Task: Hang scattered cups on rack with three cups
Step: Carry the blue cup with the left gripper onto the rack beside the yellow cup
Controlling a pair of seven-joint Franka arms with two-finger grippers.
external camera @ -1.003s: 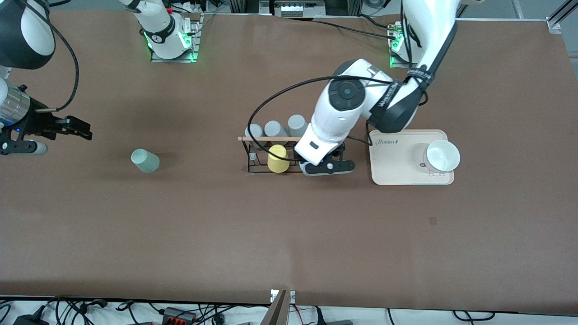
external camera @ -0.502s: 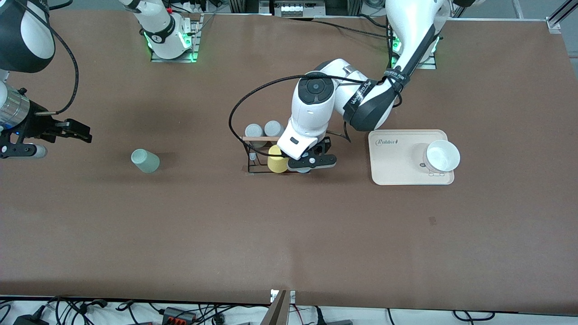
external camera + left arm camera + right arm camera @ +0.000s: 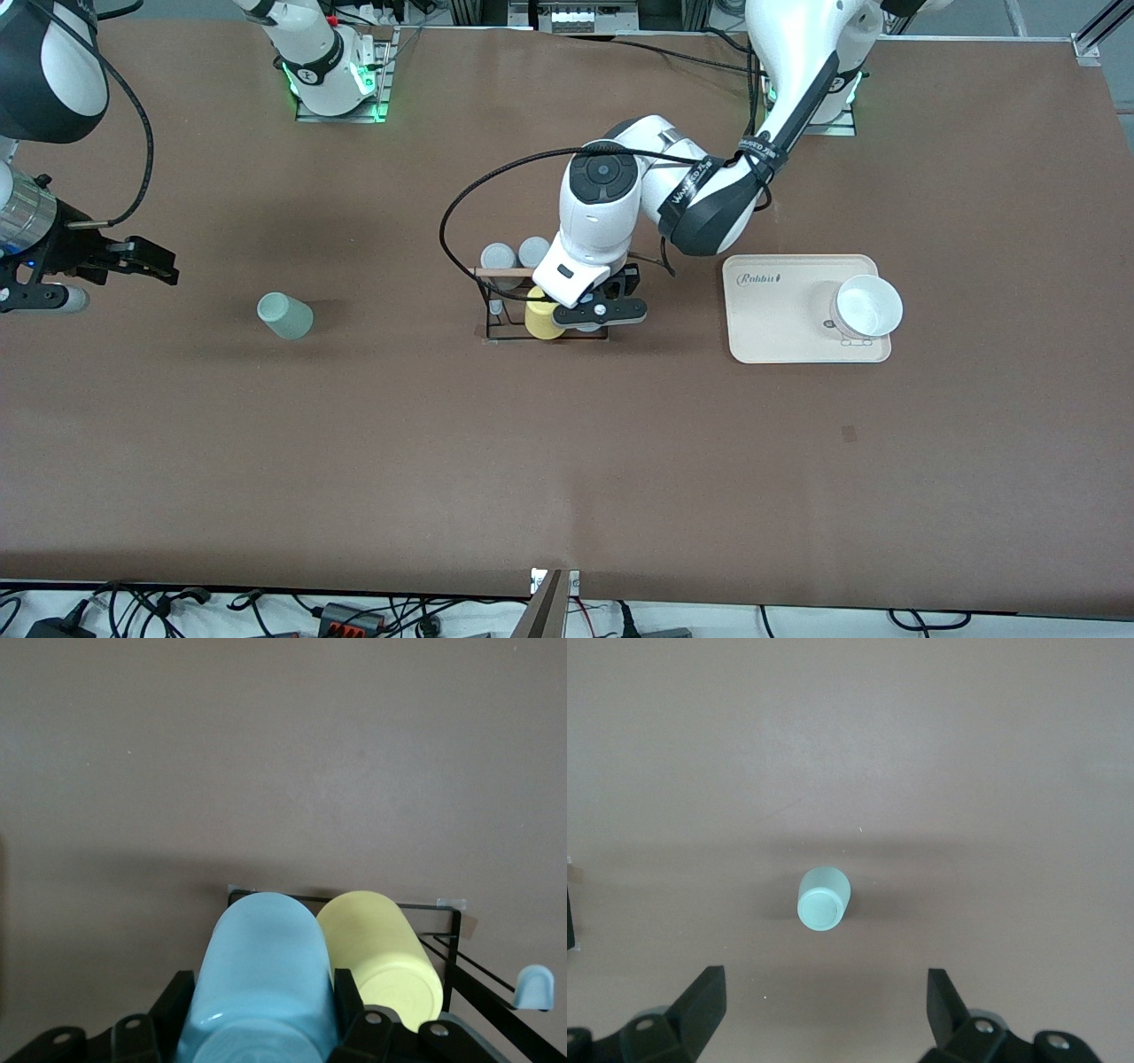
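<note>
On the wide brown bench (image 3: pixel 354 443) the top is flat and plain. Black cables and plugs (image 3: pixel 337 611) lie along the bench edge nearest the front camera.

Near the middle of the bench stands the small black wire rack with a light wooden rod across its top (image 3: pixel 496 306). A yellow plastic cup (image 3: pixel 540 312) sits on the rack, on the side nearer the front camera. Two grey cups (image 3: pixel 516 255) sit on the rack farther from the front camera than the yellow cup.

The left claw (image 3: pixel 595 310) is over the rack, just beside the yellow cup. It is squeezed tight on the light blue plastic cup (image 3: pixel 266 979), which lies between its black fingers (image 3: pixel 146 1036). In the left wrist view the light blue cup is side by side with the yellow cup, very close to it or touching it.

Toward the left arm's end of the bench lies a cream flat tray with a small word printed on it (image 3: pixel 771 328). A white round bowl (image 3: pixel 868 306) stands on the tray.

The pale mint green cup (image 3: pixel 284 315) stands alone on the bench, toward the right arm's end, well apart from the rack.

The right claw (image 3: pixel 824 1014) waits up in the air over the bench near the mint green cup. Its two fingers are wide apart and hold nothing.
</note>
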